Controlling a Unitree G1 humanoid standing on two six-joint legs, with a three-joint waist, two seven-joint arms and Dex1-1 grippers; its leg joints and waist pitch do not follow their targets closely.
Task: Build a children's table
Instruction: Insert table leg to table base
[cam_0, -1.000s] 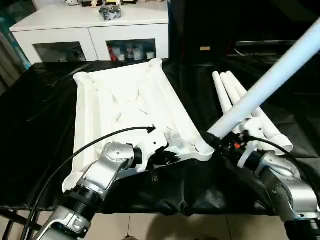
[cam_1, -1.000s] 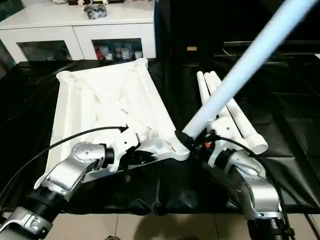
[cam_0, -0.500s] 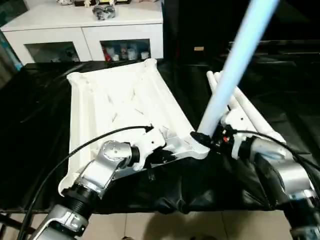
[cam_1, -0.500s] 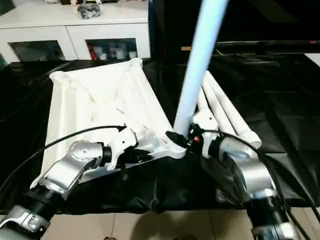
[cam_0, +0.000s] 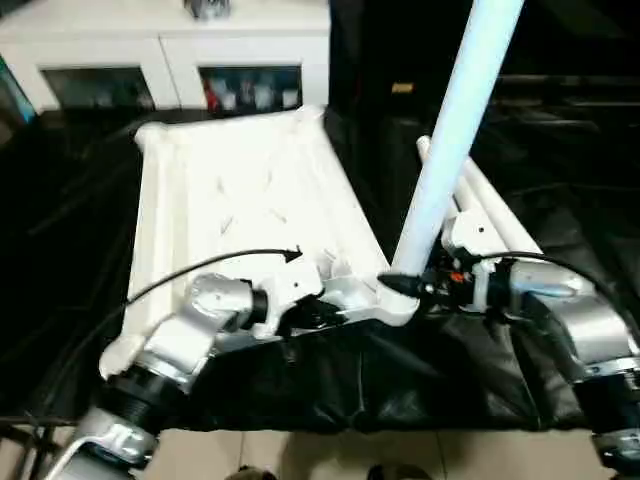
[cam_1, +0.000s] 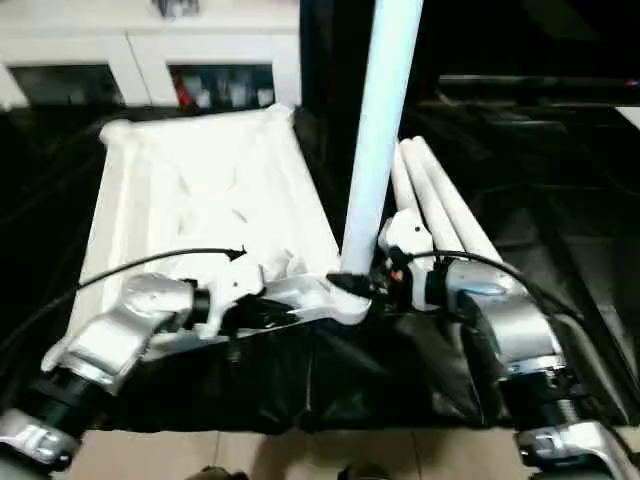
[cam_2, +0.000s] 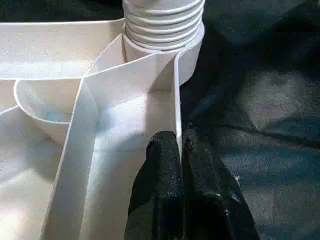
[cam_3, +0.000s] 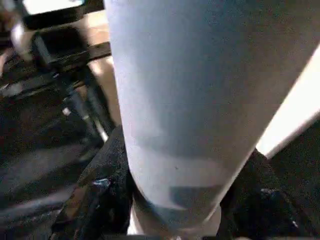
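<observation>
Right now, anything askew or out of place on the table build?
Nothing broken or spilled. The leg held by the right gripper stands in the tabletop's near corner socket, leaning slightly, with its threads still showing. The left gripper pinches the tabletop's rim. Spare legs lie together alongside.

Work surface's got black plastic sheeting (cam_0: 60, 230) over it. Lying on that: the white tabletop (cam_0: 230, 190), ribs up, and spare legs (cam_0: 490, 215) just beside.
</observation>
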